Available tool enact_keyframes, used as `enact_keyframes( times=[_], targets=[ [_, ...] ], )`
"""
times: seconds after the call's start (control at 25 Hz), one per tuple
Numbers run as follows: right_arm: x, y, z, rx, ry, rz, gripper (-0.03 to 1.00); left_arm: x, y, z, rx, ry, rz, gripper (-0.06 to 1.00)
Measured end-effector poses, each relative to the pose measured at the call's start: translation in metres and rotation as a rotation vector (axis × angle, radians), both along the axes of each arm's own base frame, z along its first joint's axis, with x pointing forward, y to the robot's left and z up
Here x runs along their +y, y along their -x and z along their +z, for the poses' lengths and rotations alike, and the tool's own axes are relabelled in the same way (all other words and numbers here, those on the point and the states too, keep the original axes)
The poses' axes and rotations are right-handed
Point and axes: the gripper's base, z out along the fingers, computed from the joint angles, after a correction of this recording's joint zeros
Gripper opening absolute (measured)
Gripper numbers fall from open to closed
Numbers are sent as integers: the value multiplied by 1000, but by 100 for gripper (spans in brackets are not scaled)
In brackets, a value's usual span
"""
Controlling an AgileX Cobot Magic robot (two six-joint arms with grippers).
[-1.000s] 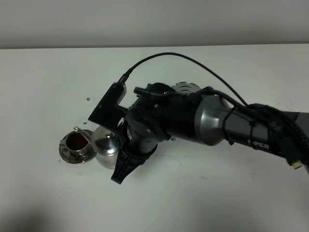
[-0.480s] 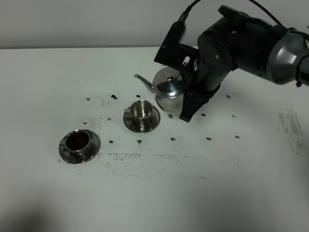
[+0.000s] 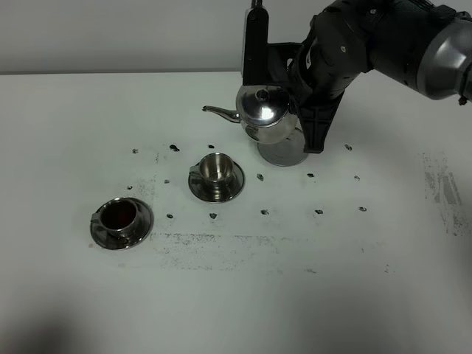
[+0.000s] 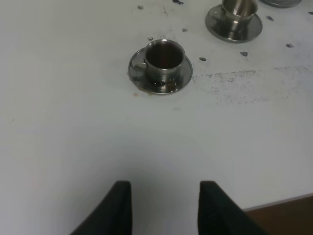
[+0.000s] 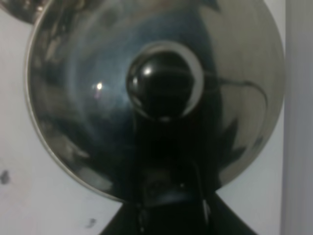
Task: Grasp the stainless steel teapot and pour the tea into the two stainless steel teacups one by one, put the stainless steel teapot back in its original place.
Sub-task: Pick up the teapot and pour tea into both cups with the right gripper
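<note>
Teapot (image 3: 264, 112) is at the far side of the white table (image 3: 383, 295), a little right of the middle. Its thin spout (image 3: 218, 112) points to the left. Its round base (image 3: 284, 153) is held up off the table, above a round metal plate. The right gripper (image 3: 313, 133) holds the teapot from the handle side, with its black fingers closed on the handle. In the right wrist view the shiny lid (image 5: 83, 98) with its round knob (image 5: 164, 87) fills almost everything.

Two cups stand on saucers. The nearer cup (image 3: 215, 168) is just in front of the spout, and its inside shows bare steel. The farther cup (image 3: 118, 214) is well apart from the teapot, to the left, and has dark reddish tea (image 4: 164, 53) in it. Small dark spots (image 3: 264, 212) lie on the table around both cups.

The left gripper (image 4: 164, 210) hangs over the near edge of the table. Its two fingers are wide apart and hold nothing.
</note>
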Motion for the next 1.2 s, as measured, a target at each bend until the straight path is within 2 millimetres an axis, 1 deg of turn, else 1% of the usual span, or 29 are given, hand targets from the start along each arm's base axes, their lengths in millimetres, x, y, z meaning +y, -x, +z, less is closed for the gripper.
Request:
enact_keyframes(
  times=[0.2, 0.44, 0.64, 0.92, 1.2],
  targets=[
    [3, -15, -12, 2, 99, 98, 17, 0, 0, 0, 0, 0, 0, 33],
    [4, -19, -22, -3, 173, 188, 17, 0, 0, 0, 0, 0, 0, 33],
    [4, -24, -33, -4, 225, 208, 17, 0, 0, 0, 0, 0, 0, 33],
    [16, -23, -38, -33, 252, 244, 17, 0, 0, 0, 0, 0, 0, 33],
    [15, -29, -50, -47, 316, 254, 17, 0, 0, 0, 0, 0, 0, 33]
  ],
)
